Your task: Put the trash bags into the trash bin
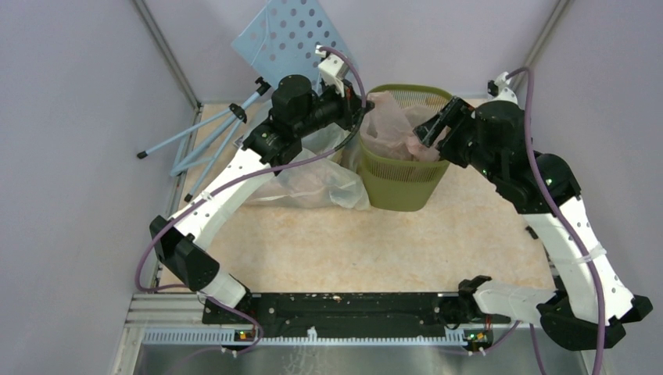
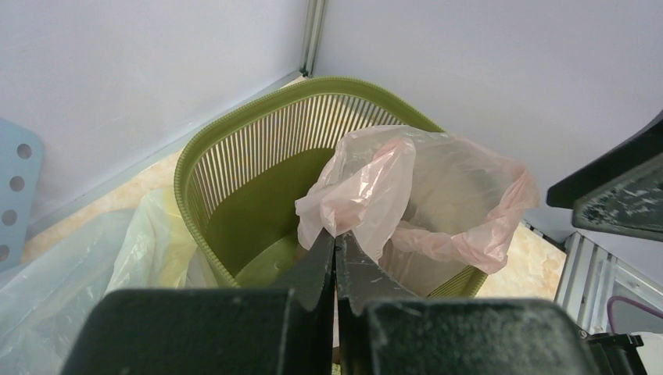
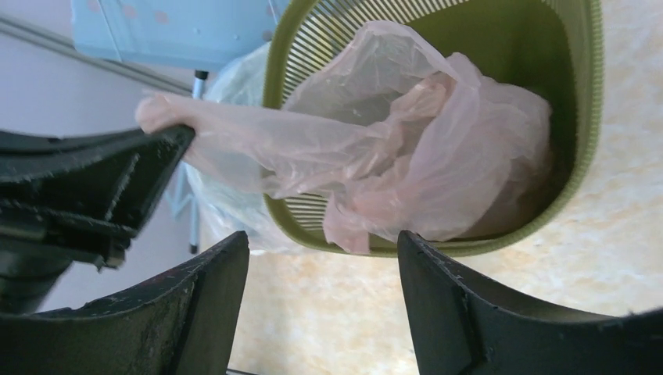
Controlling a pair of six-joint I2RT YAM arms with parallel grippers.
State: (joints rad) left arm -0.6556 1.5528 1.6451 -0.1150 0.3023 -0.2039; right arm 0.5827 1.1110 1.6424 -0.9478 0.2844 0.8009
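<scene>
Clenched tight, the jaws of my left gripper (image 2: 336, 248) pinch a gathered edge of the pink bag (image 2: 426, 183), pad against pad with only thin film between them. That grip sits just above the left rim of the trash bin (image 2: 234, 160), and the film runs taut from it across and down into the basket. Most of the pink bag lies bunched inside the bin, with one fold drooping over the rim on the outside. My right gripper (image 3: 320, 242) hangs over the opposite, right side of the bin with its jaws spread wide and nothing between them. Whether a fingertip brushes the plastic below, I cannot tell. The bin stands upright near the far edge of the worktop (image 1: 352, 250), about midway along it. To its left, toward the far left corner, a clear bag (image 1: 313, 183) lies crumpled on the surface right against the bin's wall, under my left arm. A yellowish bag (image 2: 156, 242) is pressed to that same wall. Behind them a blue perforated board (image 1: 293, 35) leans in the far left corner.
</scene>
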